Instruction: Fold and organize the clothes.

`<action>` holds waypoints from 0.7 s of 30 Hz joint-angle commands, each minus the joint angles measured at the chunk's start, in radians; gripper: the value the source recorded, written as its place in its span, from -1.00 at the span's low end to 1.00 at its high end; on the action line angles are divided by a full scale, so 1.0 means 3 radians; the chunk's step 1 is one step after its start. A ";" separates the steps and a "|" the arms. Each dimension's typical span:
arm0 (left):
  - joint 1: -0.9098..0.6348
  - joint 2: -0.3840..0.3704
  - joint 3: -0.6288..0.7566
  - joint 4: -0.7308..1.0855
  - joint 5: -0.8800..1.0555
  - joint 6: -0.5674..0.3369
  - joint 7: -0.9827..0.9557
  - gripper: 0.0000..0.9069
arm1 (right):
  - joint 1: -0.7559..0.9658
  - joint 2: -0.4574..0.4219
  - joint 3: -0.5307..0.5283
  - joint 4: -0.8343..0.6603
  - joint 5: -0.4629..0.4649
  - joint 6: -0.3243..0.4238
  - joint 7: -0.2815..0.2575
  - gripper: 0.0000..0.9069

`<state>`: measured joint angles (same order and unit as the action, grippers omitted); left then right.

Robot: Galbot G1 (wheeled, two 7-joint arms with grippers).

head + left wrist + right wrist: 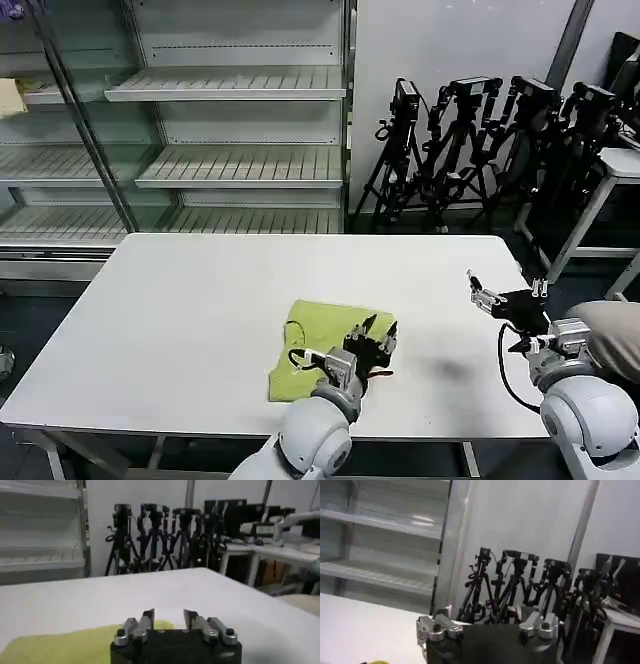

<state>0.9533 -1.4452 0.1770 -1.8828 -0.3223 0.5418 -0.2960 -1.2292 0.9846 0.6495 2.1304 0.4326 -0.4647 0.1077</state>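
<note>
The clothes, one lime yellow-green T-shirt [318, 338], lie partly folded on the white table [200, 310], near its front edge at the middle. My left gripper [380, 328] hovers at the shirt's right end, open with nothing between its fingers. In the left wrist view the gripper [168, 614] shows its two fingertips apart, with the shirt [60, 647] below and behind them. My right gripper [482, 290] is raised above the table's right side, well away from the shirt. It stands open and empty, and the right wrist view shows this gripper [484, 610] pointing toward the room behind.
A beige fabric thing [615, 338] sits at the right edge by my right arm. Metal shelves [230, 160] stand behind the table, with several camera tripods [480, 150] at the back right. A white side table [620, 165] stands far right.
</note>
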 commanded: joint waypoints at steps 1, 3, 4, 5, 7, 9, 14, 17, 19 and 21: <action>-0.0142 0.0234 -0.0385 -0.0299 -0.0257 -0.0188 0.0121 1.00 | 0.0078 0.0053 -0.0015 0.0019 -0.0048 -0.0014 -0.0030 1.00; -0.0040 0.0404 -0.0748 -0.0371 -0.0147 -0.0411 0.0335 1.00 | 0.0089 0.0097 -0.0043 0.0018 -0.0079 0.0031 -0.0075 1.00; 0.0015 0.0466 -0.0905 -0.0421 -0.0112 -0.0439 0.0446 1.00 | 0.0090 0.0107 -0.0051 0.0016 -0.0092 0.0049 -0.0085 1.00; 0.0044 0.0506 -0.0997 -0.0470 -0.0111 -0.0464 0.0531 1.00 | 0.0093 0.0125 -0.0066 0.0007 -0.0107 0.0077 -0.0097 1.00; 0.0237 0.0666 -0.1299 -0.0582 -0.0122 -0.0539 0.0638 1.00 | 0.0091 0.0174 -0.0115 -0.0002 -0.0198 0.0102 -0.0127 1.00; 0.0406 0.0780 -0.1544 -0.0677 -0.0122 -0.0573 0.0682 1.00 | 0.0065 0.0225 -0.0178 0.0013 -0.0234 0.0108 -0.0149 1.00; 0.0737 0.0890 -0.2062 -0.0781 -0.0067 -0.0726 0.0871 1.00 | -0.0039 0.0317 -0.0377 0.0050 -0.0325 0.0097 -0.0210 1.00; 0.0911 0.0918 -0.2256 -0.0834 -0.0055 -0.0779 0.0968 1.00 | -0.0058 0.0357 -0.0427 0.0035 -0.0355 0.0096 -0.0221 1.00; 0.0999 0.0915 -0.2367 -0.0839 -0.0025 -0.0849 0.1055 1.00 | -0.0052 0.0373 -0.0450 0.0010 -0.0355 0.0101 -0.0221 1.00; 0.1037 0.0901 -0.2412 -0.0821 0.0007 -0.0940 0.1105 1.00 | -0.0059 0.0374 -0.0453 -0.0002 -0.0358 0.0130 -0.0235 1.00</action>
<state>1.1070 -1.2396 -0.2712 -2.0742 -0.3411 0.3639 -0.0892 -1.2315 1.0689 0.5612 2.1378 0.3553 -0.4416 0.0541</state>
